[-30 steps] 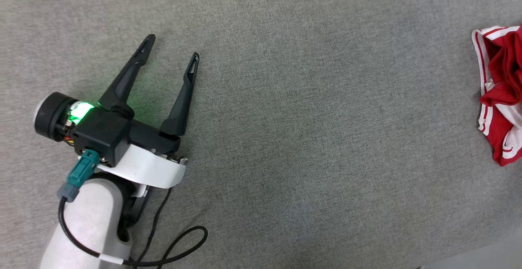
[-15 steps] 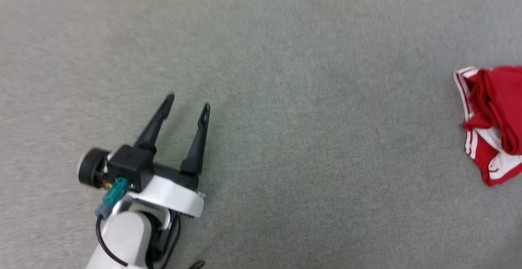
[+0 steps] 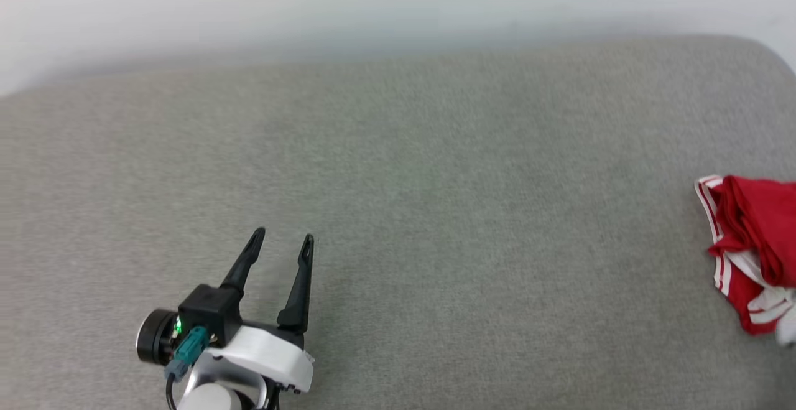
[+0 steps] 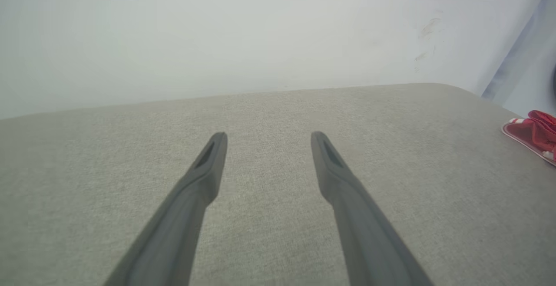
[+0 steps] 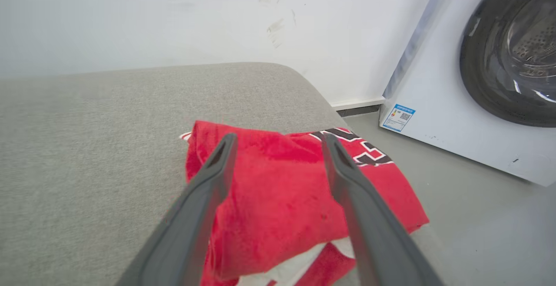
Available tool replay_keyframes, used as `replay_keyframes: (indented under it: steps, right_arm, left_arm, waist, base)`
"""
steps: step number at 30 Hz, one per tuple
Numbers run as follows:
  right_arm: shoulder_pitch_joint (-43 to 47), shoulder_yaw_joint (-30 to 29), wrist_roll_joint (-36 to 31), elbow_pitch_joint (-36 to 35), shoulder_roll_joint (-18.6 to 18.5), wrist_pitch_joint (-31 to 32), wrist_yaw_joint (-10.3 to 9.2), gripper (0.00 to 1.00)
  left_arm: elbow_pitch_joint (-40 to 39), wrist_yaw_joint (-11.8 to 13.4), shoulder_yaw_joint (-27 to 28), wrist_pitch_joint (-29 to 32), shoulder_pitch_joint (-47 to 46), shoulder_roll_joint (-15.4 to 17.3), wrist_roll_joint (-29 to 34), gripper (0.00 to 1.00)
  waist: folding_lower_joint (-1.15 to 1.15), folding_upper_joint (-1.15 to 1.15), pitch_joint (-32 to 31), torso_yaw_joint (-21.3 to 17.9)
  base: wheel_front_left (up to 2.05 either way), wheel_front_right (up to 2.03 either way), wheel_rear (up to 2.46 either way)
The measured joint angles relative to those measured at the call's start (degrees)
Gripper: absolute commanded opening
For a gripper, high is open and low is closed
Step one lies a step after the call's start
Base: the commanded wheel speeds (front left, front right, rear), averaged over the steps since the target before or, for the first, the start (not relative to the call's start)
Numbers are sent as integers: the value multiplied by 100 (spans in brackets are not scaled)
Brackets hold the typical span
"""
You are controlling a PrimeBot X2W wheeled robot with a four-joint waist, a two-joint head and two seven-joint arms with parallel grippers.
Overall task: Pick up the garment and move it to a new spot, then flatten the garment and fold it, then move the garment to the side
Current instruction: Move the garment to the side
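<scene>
The garment [image 3: 749,248], a red shirt with white striped trim, lies bunched at the right edge of the grey cushioned surface [image 3: 435,211]. It also peeks in at the far right of the left wrist view as the garment [image 4: 534,134]. In the right wrist view the garment [image 5: 282,199] lies folded over, black-and-white lettering at its far edge. My right gripper [image 5: 278,140] hovers open just above it, fingers apart, nothing between them. My left gripper [image 3: 281,241] stands open over bare cushion at the lower left, far from the shirt, also seen as the left gripper [image 4: 267,137].
A white wall [image 3: 373,5] runs behind the cushion's far edge. Off the cushion's right end is grey floor [image 5: 456,216] and a white washing machine [image 5: 473,82] with a dark round door. Bare cushion lies between the two grippers.
The head camera has tilted up, bringing the far edge and the wall into view. The left gripper stays open; the shirt lies in the same bunched shape.
</scene>
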Motion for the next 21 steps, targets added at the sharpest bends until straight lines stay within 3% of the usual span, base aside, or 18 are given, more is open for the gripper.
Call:
replay_keyframes:
  steps: [9,21]
  right_arm:
    - [1024,912,47,-1418,1009,234,1,100]
    - [1971,1804,287,-3118,1238,848,0,100]
  left_arm:
    - [185,157,196,-47,307,3,-136,100]
    - [305,315,387,-90,714,141,-175,100]
  waist:
    - [0,0,-500,348]
    - [1,0,-940,570]
  base:
    - [0,0,0]
    - [0,0,0]
